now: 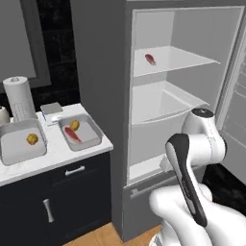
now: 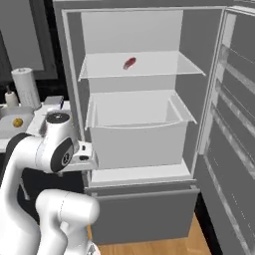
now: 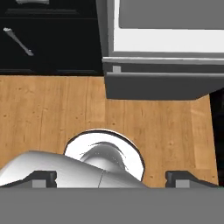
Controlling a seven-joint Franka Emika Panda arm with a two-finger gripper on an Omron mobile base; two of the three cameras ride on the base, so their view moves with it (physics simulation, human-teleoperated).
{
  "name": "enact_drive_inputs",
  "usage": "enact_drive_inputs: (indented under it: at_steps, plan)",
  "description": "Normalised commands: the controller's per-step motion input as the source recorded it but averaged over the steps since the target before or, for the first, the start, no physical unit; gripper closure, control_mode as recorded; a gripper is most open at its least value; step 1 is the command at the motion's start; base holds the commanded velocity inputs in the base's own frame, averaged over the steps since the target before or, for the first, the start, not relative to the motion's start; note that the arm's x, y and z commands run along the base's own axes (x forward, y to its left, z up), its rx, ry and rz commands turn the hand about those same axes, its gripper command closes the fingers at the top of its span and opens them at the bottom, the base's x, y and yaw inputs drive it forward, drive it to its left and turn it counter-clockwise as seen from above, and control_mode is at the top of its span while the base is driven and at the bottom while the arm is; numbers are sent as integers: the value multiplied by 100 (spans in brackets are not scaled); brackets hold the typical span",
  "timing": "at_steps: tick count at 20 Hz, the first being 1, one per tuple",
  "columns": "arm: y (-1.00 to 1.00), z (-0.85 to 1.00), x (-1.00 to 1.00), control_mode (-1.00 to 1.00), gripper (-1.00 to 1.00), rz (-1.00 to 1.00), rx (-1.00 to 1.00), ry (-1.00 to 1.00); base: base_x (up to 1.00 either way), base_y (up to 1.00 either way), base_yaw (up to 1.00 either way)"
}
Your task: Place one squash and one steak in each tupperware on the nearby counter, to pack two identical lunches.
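Steak, a small flat red piece of meat with paler streaks (image 1: pixel 150 59), lies alone on the upper white shelf (image 1: pixel 192 57) of the open grey fridge, toward the shelf's left edge. On the white marble-look counter (image 1: pixel 57 156), near its right edge beside the fridge, the nearer shallow grey rectangular tupperware (image 1: pixel 94 139) already holds a yellow-orange lumpy squash (image 1: pixel 74 125) and a second red steak (image 1: pixel 71 135). The farther grey tupperware (image 1: pixel 9 153), toward the counter's left end, holds just a yellow-orange squash (image 1: pixel 31 139).

By my reading, one lunch is packed and the other lacks its meat, so the step in hand is fetching the shelf steak. That calls for raising the arm, reaching into the fridge over the shelf's front edge, and coming down on the flat piece from above.

The white arm is folded low in front of the fridge, elbow up, hand pointing down at the wooden floor (image 3: pixel 52 109). The claw (image 3: pixel 112 178) has its two dark tips spread wide apart with nothing between them, well away from the steak.
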Motion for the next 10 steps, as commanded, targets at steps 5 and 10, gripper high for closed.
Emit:
enact_drive_inputs:
  at_steps: [5,10]
  plan:
    - [0,0,0,100,-100,0,0,0,83,-60,1]
    - [0,0,0,100,-100,0,0,0,47,-21,1]
